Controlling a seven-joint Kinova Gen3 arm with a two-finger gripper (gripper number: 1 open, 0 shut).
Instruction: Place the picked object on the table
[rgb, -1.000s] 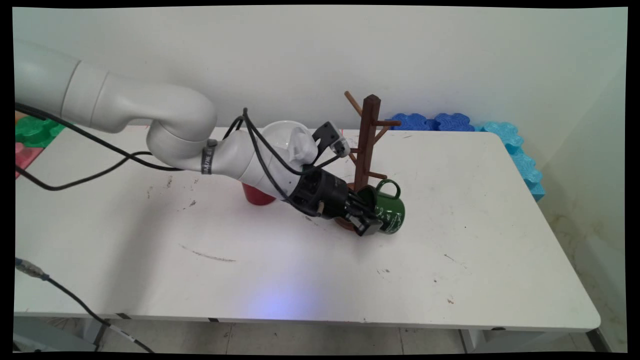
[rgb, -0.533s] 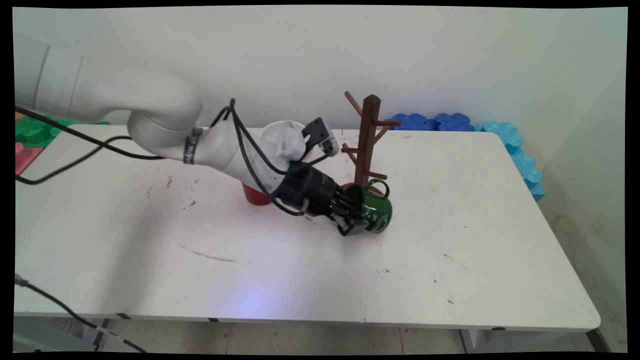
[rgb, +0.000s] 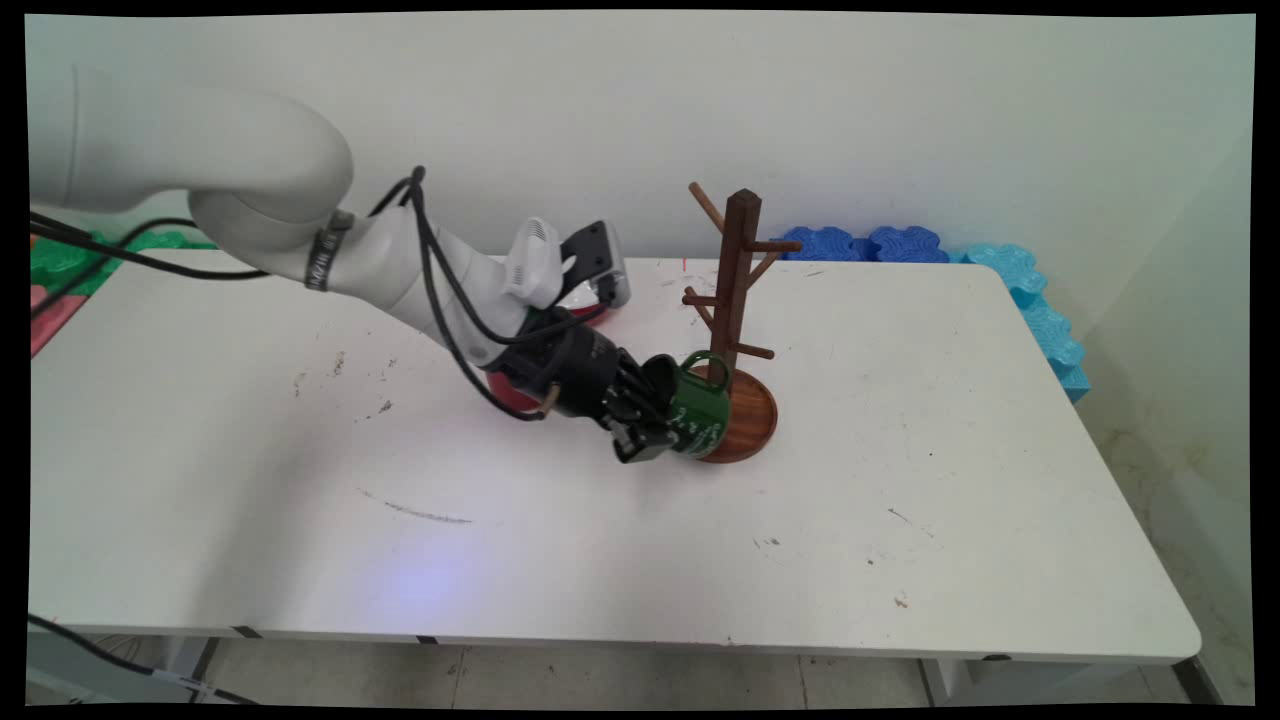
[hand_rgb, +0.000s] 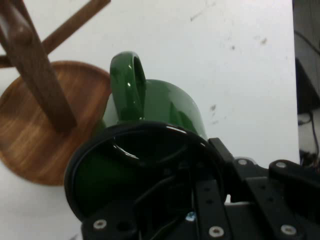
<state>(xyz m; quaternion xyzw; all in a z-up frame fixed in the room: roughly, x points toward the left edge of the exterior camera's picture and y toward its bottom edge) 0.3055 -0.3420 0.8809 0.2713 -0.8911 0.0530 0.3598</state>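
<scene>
Gripper (rgb: 650, 432) fingers are clamped on the rim of a dark green enamel mug (rgb: 700, 415), one finger inside the mouth and one outside on the wall. The mug is tipped on its side, mouth toward the arm, handle (rgb: 708, 362) uppermost, and it is held low over the table (rgb: 960, 560) near the middle, just beside the round wooden base (rgb: 752, 420) of a mug tree (rgb: 738, 290). From the hand camera, the mug's handle (hand_rgb: 129, 85) points toward the tree's dark post (hand_rgb: 37, 75), with the base's edge close by the mug's wall. A red cup (rgb: 510, 392) stands behind the wrist, mostly hidden by it. Blue foam pieces (rgb: 870, 243) lie along the table's far edge and right side, against the wall; green and red ones (rgb: 60, 262) sit past the far left corner.
</scene>
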